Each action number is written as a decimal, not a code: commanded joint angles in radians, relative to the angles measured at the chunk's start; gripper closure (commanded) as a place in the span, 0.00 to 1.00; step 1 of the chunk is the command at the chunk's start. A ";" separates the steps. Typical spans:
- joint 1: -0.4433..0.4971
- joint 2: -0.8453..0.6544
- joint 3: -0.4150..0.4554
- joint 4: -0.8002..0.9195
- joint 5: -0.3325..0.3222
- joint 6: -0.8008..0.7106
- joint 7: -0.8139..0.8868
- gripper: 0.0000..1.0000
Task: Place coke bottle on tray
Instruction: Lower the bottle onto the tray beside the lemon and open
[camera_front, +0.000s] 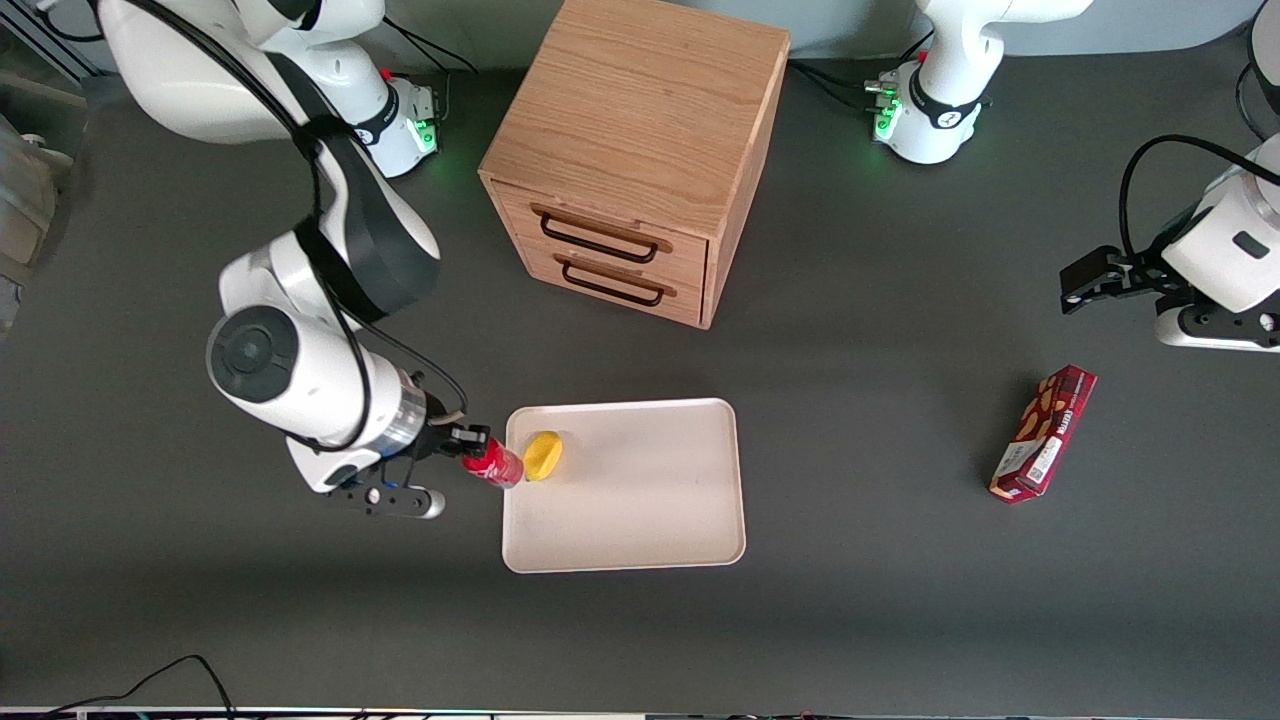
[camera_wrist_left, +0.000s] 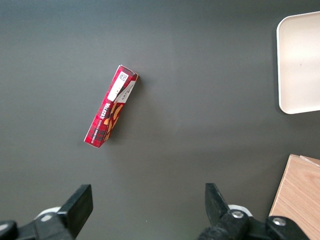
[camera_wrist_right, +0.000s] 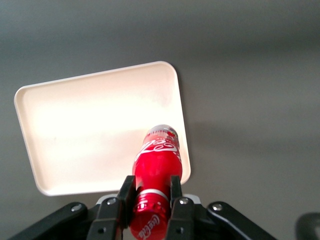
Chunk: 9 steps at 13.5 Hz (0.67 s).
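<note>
Cream tray (camera_front: 640, 520) on dark grey table (camera_front: 850, 600), hand (camera_front: 470, 442) clamped on coke bottle (camera_front: 493, 466) at its rim

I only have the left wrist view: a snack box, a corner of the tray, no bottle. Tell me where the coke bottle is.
Observer: The gripper is shut on the coke bottle, holding it at the edge of the tray that faces the working arm's end of the table.
Operator: Tell me what is on the tray near that edge.
Observer: A yellow item lies on the tray right beside the bottle. The rest of the tray surface looks bare.
</note>
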<state>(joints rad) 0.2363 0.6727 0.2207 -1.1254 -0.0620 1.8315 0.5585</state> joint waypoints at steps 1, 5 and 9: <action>0.060 0.071 -0.067 0.104 -0.015 0.058 0.027 1.00; 0.061 0.142 -0.069 0.104 -0.012 0.179 0.031 1.00; 0.075 0.200 -0.067 0.099 -0.006 0.187 0.064 1.00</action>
<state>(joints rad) 0.2893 0.8406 0.1629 -1.0764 -0.0621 2.0233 0.5785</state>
